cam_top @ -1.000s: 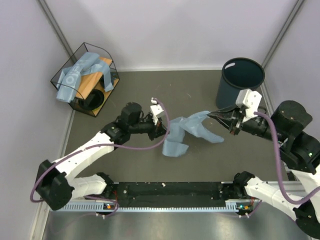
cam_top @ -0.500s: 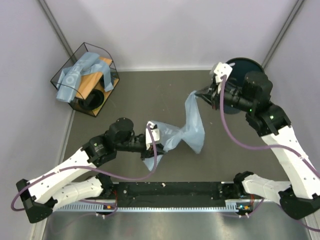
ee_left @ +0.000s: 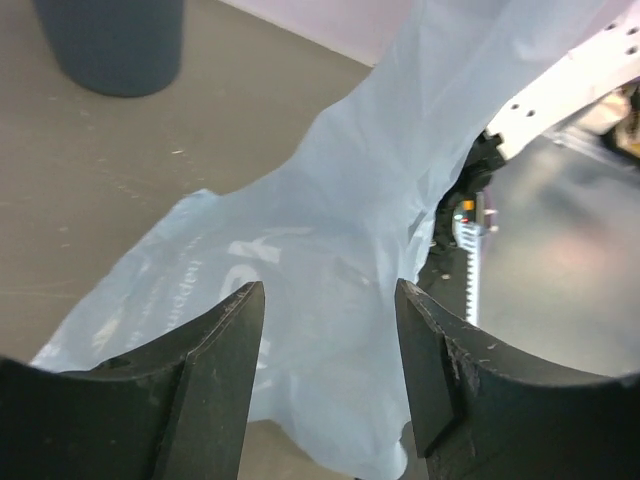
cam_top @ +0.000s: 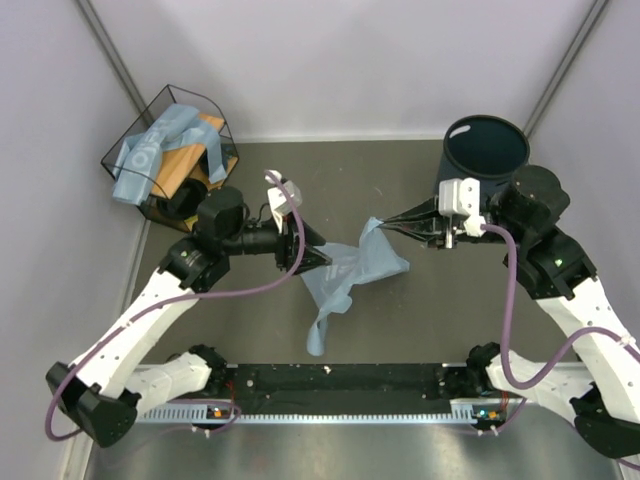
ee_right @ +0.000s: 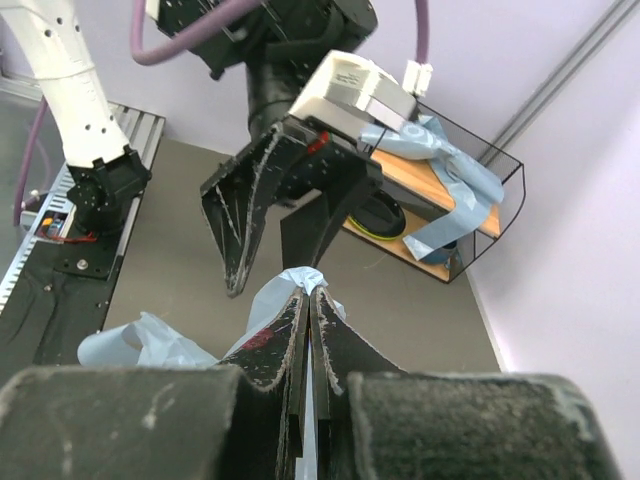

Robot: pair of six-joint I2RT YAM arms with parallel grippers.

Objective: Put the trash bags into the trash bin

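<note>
**Ana:** What changed just now?

**Ben:** The left gripper [cam_top: 308,252] let go. A moment ago it was pinched on the bag [cam_top: 350,268]. Now its jaws stand apart, with the film just in front of them.

**Ana:** So who has the bag?

**Ben:** Only the right gripper [cam_top: 380,222]. Its jaws are pressed together on one top corner. The rest droops down, and the tail lies on the bench [cam_top: 420,330].

**Ana:** Is that good for the job?

**Ben:** Likely yes. One arm can now carry the bag to the bin [cam_top: 486,120], which stands close behind that arm, at the back right. The bin looks empty from above.

**Ana:** What could get in the way?

**Ben:** The bag is long and floppy, so it may catch on the rim or hang outside. The left gripper is very near it too.

**Ana:** Anything else around?

**Ben:** Other bags [cam_top: 150,150] wait in the basket [cam_top: 185,165], at the back left.
</note>
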